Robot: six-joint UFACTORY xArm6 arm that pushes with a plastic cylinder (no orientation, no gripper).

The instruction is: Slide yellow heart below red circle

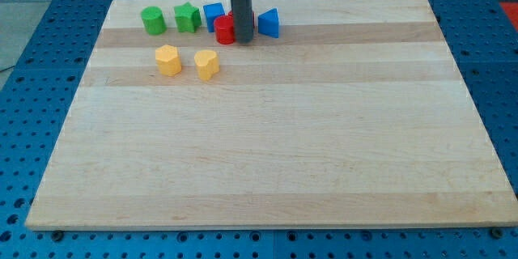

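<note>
The yellow heart (206,64) lies on the wooden board (267,146) near the view's top left. The red circle (225,29) lies above it and slightly to the right, in the top row of blocks. My tip (244,42) is at the red circle's right edge, touching or nearly touching it, and up and to the right of the yellow heart. The rod hides whatever lies right behind it.
A yellow hexagon (168,60) lies left of the heart. The top row holds a green cylinder (153,21), a green star (188,18), a blue block (213,14) and a blue triangle (269,23). A blue perforated table surrounds the board.
</note>
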